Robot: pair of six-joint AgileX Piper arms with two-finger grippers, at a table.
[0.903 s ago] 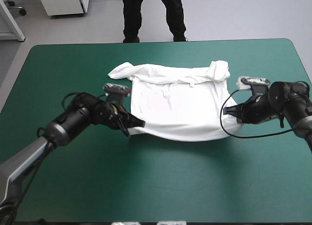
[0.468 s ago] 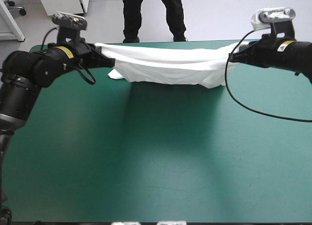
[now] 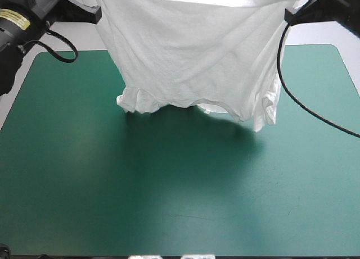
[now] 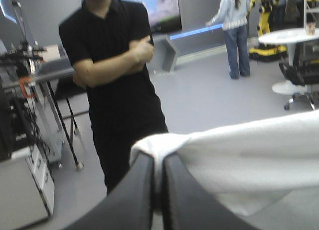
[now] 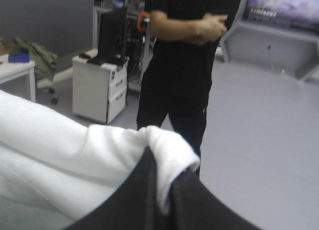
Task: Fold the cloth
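One white T-shirt [image 3: 191, 51] hung spread across the top of the frame, two sleeves dangling low over one teal-green bench [image 3: 169, 203], left end effector [image 4: 158, 157] and right end effector [image 5: 162, 167] each pinched on an upper corner

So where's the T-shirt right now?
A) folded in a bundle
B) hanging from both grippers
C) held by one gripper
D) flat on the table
B: the T-shirt hangs spread between the left gripper and the right gripper, each shut on one corner.
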